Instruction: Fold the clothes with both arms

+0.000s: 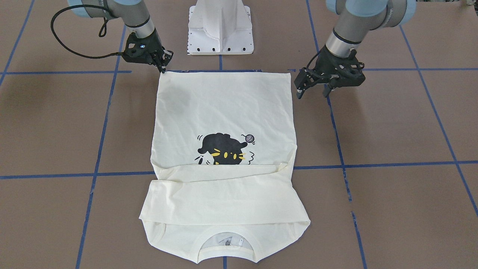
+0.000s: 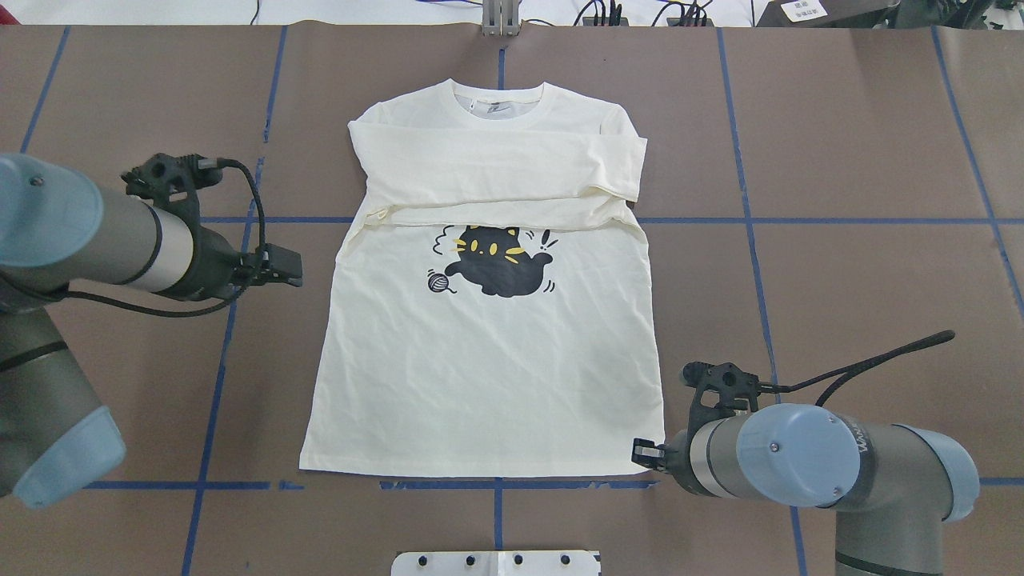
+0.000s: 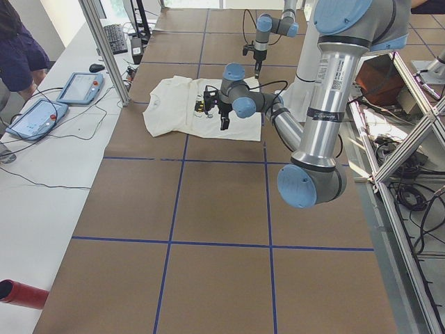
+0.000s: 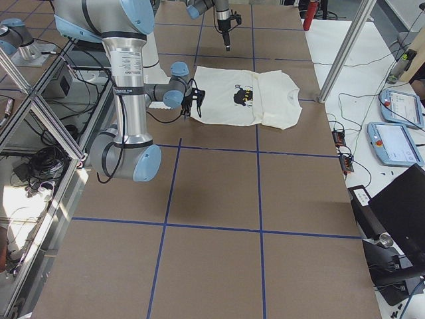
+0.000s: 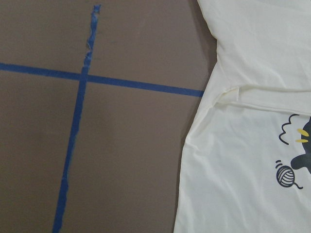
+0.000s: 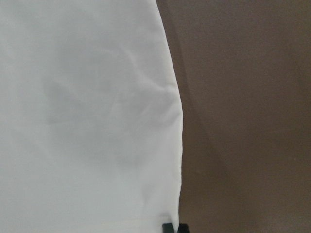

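The cream T-shirt [image 2: 480,360] lies flat with the black cat graphic [image 2: 500,264] up, the collar far from me and both sleeves folded across the chest [image 1: 224,198]. My right gripper [image 1: 163,68] is low at the hem's right corner [image 2: 644,454]. In the right wrist view its fingertips [image 6: 167,227] sit close together on the cloth edge, shut on the corner. My left gripper [image 1: 313,90] hovers above the table just outside the shirt's left side [image 2: 286,268], its fingers apart and empty. The left wrist view shows the shirt's edge [image 5: 209,121] and no fingers.
The white pedestal base [image 1: 220,30] stands just behind the hem. Blue tape lines [image 2: 208,400] grid the brown table. Operator tablets [image 3: 80,87] and cables lie on a side bench beyond the collar end.
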